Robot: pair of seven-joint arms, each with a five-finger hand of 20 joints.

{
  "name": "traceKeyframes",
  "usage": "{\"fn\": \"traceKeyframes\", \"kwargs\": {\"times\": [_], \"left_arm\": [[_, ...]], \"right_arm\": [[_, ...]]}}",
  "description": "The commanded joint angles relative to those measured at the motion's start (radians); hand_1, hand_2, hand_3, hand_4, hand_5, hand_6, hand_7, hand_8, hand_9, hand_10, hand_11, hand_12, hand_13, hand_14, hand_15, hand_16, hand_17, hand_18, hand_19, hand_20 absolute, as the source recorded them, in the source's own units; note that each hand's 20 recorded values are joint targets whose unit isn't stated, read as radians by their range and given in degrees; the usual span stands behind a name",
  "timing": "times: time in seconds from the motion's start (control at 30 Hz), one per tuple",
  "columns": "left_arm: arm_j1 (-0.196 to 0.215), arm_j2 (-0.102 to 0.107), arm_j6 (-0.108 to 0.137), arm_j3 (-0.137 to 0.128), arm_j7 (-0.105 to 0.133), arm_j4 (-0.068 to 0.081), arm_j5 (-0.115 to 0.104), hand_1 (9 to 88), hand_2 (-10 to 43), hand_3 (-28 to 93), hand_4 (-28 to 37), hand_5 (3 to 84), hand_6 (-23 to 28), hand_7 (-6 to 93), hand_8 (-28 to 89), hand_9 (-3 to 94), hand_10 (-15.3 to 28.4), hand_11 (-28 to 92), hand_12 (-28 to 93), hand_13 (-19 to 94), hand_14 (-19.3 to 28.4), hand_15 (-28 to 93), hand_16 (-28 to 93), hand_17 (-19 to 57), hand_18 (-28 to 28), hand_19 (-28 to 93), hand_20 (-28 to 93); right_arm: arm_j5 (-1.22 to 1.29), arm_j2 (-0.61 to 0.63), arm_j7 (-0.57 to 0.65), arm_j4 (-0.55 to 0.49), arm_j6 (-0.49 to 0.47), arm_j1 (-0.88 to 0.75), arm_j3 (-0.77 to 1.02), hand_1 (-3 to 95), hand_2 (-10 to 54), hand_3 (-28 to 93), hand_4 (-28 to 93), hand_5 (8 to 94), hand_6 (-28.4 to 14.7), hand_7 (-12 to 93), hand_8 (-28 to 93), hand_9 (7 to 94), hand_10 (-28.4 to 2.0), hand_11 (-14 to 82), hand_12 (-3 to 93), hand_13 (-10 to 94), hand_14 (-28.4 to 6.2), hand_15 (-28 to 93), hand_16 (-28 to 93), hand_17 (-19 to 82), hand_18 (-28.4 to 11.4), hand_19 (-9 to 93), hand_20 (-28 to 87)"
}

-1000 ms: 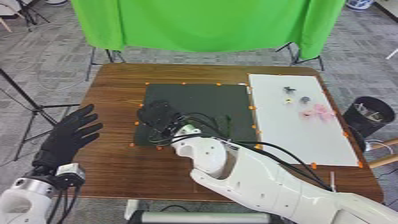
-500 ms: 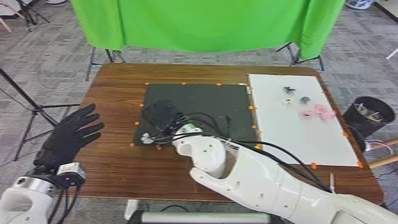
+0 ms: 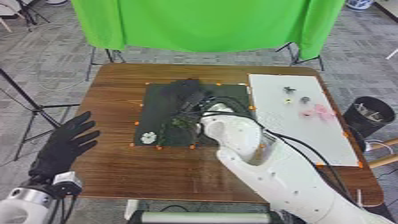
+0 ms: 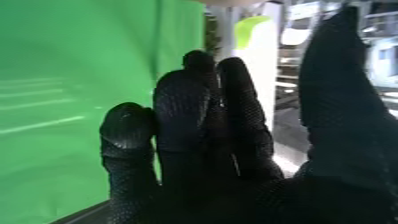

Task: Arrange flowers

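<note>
Displacement of white flower [image 3: 148, 136], at the near-left corner of the dark mat [image 3: 155, 114]: possible with a low sweep of the right hand [image 3: 184, 94]. Right hand above the far part of the mat, fingers [image 4: 182, 110] extended, thumb apart, nothing visible in grasp. Left hand [image 3: 64, 145] beyond the mat's left side, open and unloaded. Green stems [image 3: 182, 121] near the mat's middle, close to the right arm [image 3: 258, 172]; contact not discernible. Avoid early lowering: risk of crushing or dragging stems. Pink flowers [image 3: 318, 113] on the white sheet [image 3: 302, 145], right of the mat. Avoid a wide grasp there: risk of gathering neighbouring pieces.
</note>
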Motion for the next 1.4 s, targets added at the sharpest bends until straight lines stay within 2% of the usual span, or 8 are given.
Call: {"fn": "traceKeyframes", "kwargs": {"times": [0.03, 0.4, 0.63, 0.9, 1.23, 1.3, 1.33, 1.4], "left_arm": [[0.035, -0.015, 0.022, -0.004, 0.023, -0.013, -0.015, 24.5, -2.4, 70, -24.4, 26.1, 2.5, 20.6, -11, 21.7, 12.2, 21, 15, 19, 16.3, 30, -1, -9.3, 22.8, 42, 7], [0.054, -0.015, 0.031, -0.012, 0.036, -0.017, -0.023, 24.5, -2.3, 70, -24.5, 26.1, 2.5, 20.4, -11, 21.7, 12.1, 21, 16, 19, 16.3, 30, -1, -9.3, 22.8, 42, 7], [0.055, -0.019, 0.027, -0.014, 0.031, -0.014, -0.02, 24.8, -2.1, 69, -24.4, 26.1, 2.5, 20.5, -11, 21.7, 12.2, 21, 16, 19, 16.3, 30, -1, -9.3, 22.8, 42, 7], [0.045, -0.021, 0.014, -0.01, 0.021, -0.012, -0.014, 24.5, -2.3, 70, -24.3, 26.1, 2.5, 20.6, -11, 21.8, 12.1, 21, 16, 19, 16.3, 30, -1, -9.3, 22.9, 42, 7], [0.034, -0.017, 0.009, -0.009, 0.017, -0.005, -0.014, 24.5, -2.3, 70, -24.5, 26.1, 2.5, 20.6, -11, 21.8, 12.2, 21, 16, 19, 16.4, 30, -1, -9.3, 22.8, 42, 7], [0.03, -0.02, 0.004, -0.009, 0.009, -0.004, -0.01, 24.6, -2.2, 70, -24.5, 26.1, 2.5, 20.5, -11, 21.8, 12.2, 21, 16, 19, 16.3, 30, -1, -9.3, 22.8, 42, 7], [0.029, -0.022, 0.002, -0.009, 0.006, -0.004, -0.009, 24.6, -2.3, 70, -24.5, 26.1, 2.5, 20.5, -11, 21.9, 12.2, 21, 16, 19, 16.3, 30, -1, -9.3, 22.9, 42, 7], [0.026, -0.021, 0.001, -0.007, 0.006, -0.002, -0.01, 24.6, -2.2, 70, -24.5, 26.2, 2.5, 20.5, -11, 21.9, 12.2, 21, 16, 19, 16.3, 30, -1, -9.3, 22.9, 42, 7]], "right_arm": [[0.039, 0.274, 0.144, 0.045, 0.043, -0.02, 0.122, 24.6, -9.5, 87, -27, 32.3, -7.3, 31, -12, 37.5, -15.4, 25.7, 22.3, 51, -10.3, 77, 22, 29, -21.5, 91, 51], [0.067, 0.507, 0.251, 0.079, 0.044, -0.141, 0.217, 24.1, -9.5, 88, -28, 29.4, -8.0, 29, -11, 34.6, -16.0, 21.0, 22.1, 46, -10.5, 74, 20, 26, -21.6, 87, 51], [0.059, 0.556, 0.273, 0.093, 0.008, -0.2, 0.259, 24.6, -9.5, 88, -28, 31.3, -7.3, 31, -11, 37.7, -15.2, 22.1, 21.7, 48, -10.0, 74, 20, 26, -21.7, 87, 51], [0.067, 0.565, 0.285, 0.089, -0.03, -0.237, 0.29, 24.9, -9.5, 88, -28, 39.0, -5.4, 33, -13, 46.6, -13.3, 26.5, 21.3, 52, -9.1, 73, 20, 27, -21.9, 87, 52], [0.053, 0.577, 0.271, 0.109, 0.089, -0.25, 0.257, 30.7, -9.5, 88, -28, 50.1, -0.3, 42, -17, 60.2, -9.1, 36.5, 22.9, 62, -6.7, 71, 24, 30, -20.6, 89, 52], [0.049, 0.576, 0.268, 0.112, 0.117, -0.256, 0.254, 36.7, -9.5, 86, -28, 54.0, 0.8, 43, -2, 61.3, -8.5, 34.3, 25.9, 66, -5.4, 70, 25, 31, -20.4, 89, 51], [0.048, 0.577, 0.265, 0.117, 0.144, -0.252, 0.244, 37.5, -9.5, 85, -28, 54.5, 0.9, 43, 0, 61.4, -8.4, 33.9, 26.4, 66, -5.3, 69, 25, 32, -20.4, 90, 51], [0.038, 0.58, 0.262, 0.123, 0.186, -0.249, 0.232, 42.6, -9.5, 83, -28, 58.3, 1.9, 48, 1, 73.7, -6.2, 22.4, 37.6, 69, -4.8, 69, 27, 33, -20.1, 90, 50]]}}
